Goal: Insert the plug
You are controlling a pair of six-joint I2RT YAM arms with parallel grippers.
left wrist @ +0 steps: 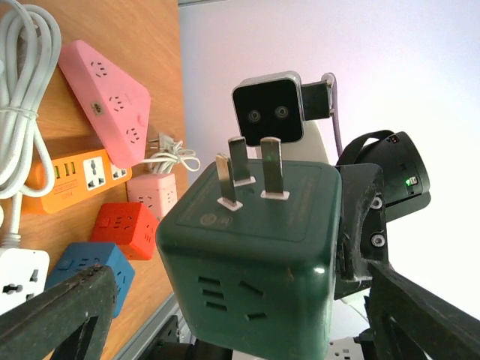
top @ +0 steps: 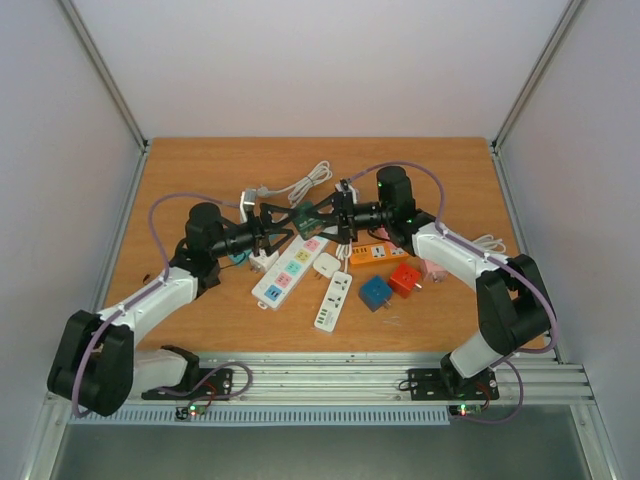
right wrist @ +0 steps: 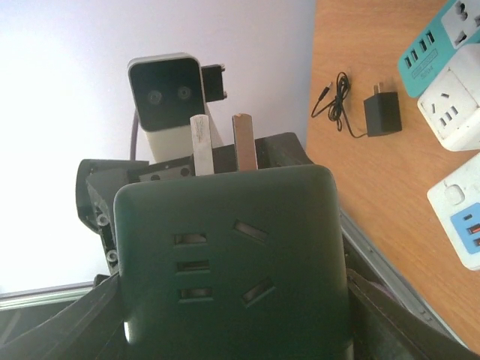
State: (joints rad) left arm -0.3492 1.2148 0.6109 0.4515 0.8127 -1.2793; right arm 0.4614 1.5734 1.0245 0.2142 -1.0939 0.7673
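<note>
green cube adapter (left wrist: 255, 255) — glossy smooth plastic | prongs (left wrist: 240, 161) — bare dull metal | table (top: 200, 175), matt wood

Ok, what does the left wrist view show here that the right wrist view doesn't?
Left wrist only: the pink triangular strip, orange strip, red cube and blue cube. Right wrist only: the black charger with its thin cable, and the teal strip. Both: the dark green cube with its prongs, and the opposite arm's wrist camera behind it.
</note>
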